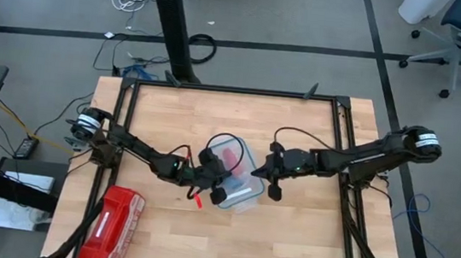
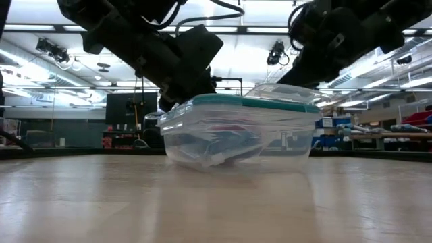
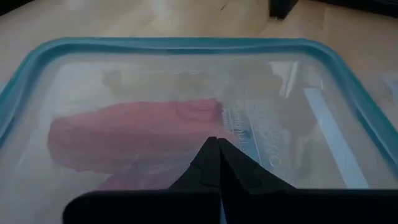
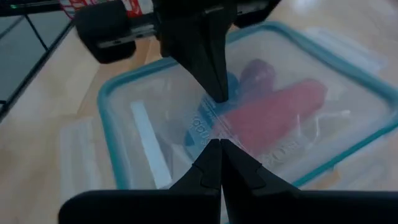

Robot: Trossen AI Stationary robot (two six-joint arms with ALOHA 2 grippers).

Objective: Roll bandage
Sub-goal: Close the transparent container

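A clear plastic box (image 1: 241,175) with a teal-rimmed lid (image 3: 186,46) stands on the middle of the table. Through the lid I see red-pink fabric rolls (image 3: 137,134) and, beside them, a bit of the blue bandage (image 4: 232,82) lying inside. My left gripper (image 3: 217,140) is shut, its tips over the middle of the lid. My right gripper (image 4: 219,144) is shut too and hangs a little above the lid's right part, facing the left one. My left gripper sets its shut fingertips (image 4: 217,93) on the lid's clear top (image 4: 211,111), near its middle. It comes slanting down from the table's left side. The box stands flat on the table with the lid on it.
A red zip pouch (image 1: 113,228) lies at the table's near left corner. The table's black frame rails (image 1: 343,158) run along its left, right and far sides. Bare wood shows far and near of the box.
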